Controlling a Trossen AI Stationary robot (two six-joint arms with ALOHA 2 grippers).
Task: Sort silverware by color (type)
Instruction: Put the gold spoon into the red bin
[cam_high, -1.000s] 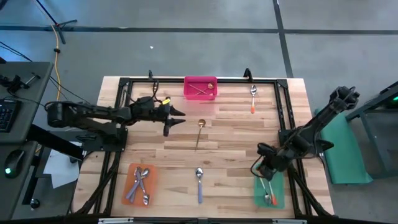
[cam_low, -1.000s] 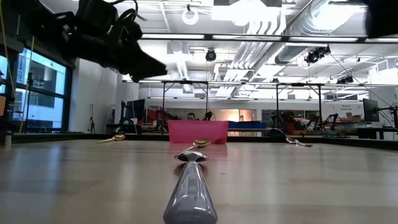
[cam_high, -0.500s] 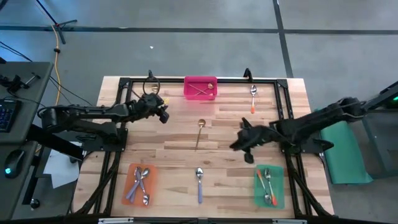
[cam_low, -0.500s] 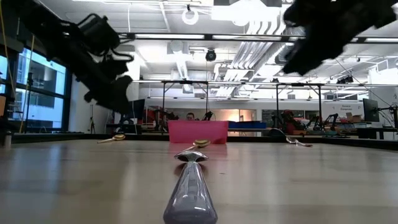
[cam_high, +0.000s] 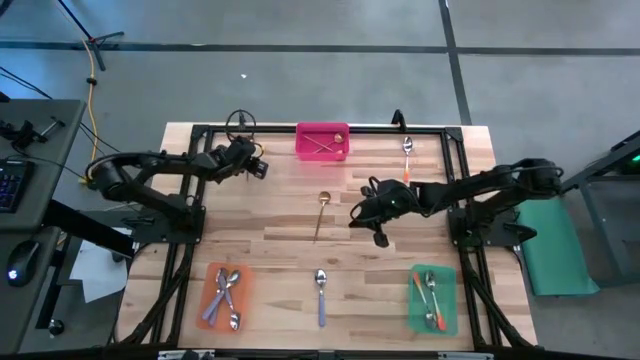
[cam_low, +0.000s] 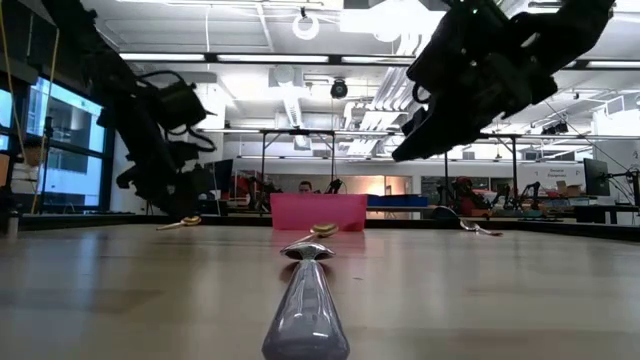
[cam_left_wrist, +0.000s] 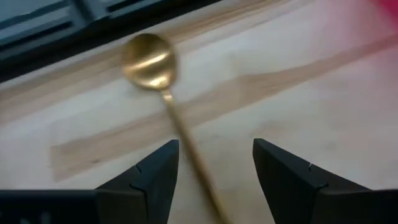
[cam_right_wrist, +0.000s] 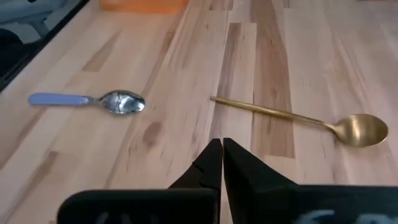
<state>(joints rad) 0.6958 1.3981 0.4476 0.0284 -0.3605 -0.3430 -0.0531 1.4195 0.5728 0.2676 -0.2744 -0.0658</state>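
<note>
I have the left gripper (cam_high: 258, 166) at about ten o'clock on the table (cam_high: 280, 240), near the far-left corner, its fingers (cam_left_wrist: 155, 180) half open and holding nothing. Through its wrist camera I see a gold spoon (cam_left_wrist: 163, 99) lying on the wood, its handle running in between the two fingers; neither finger touches it.

My right gripper (cam_high: 366, 216) hangs just right of the table's centre, at roughly two o'clock from the middle. Its fingers (cam_right_wrist: 219, 163) are pressed together and grip nothing. Ahead of it in the wrist view lie a second gold spoon (cam_right_wrist: 305, 118) and a blue-handled spoon (cam_right_wrist: 87, 100), well apart from each other, both flat on the boards.

From above, that second gold spoon sits near the centre, just left of the right gripper, its bowl pointing toward twelve o'clock. The blue-handled spoon lies at six o'clock, close to the near edge. An orange-handled spoon (cam_high: 407, 158) lies alone at one o'clock.

The pink tray (cam_high: 322, 141) at twelve o'clock holds slim gold spoons, crossed. The orange tray (cam_high: 212, 290) at seven o'clock holds blue-handled spoons in a loose pile. The green tray (cam_high: 416, 300) at five o'clock holds orange-handled spoons.

In the low view a person shows behind the pink tray.
</note>
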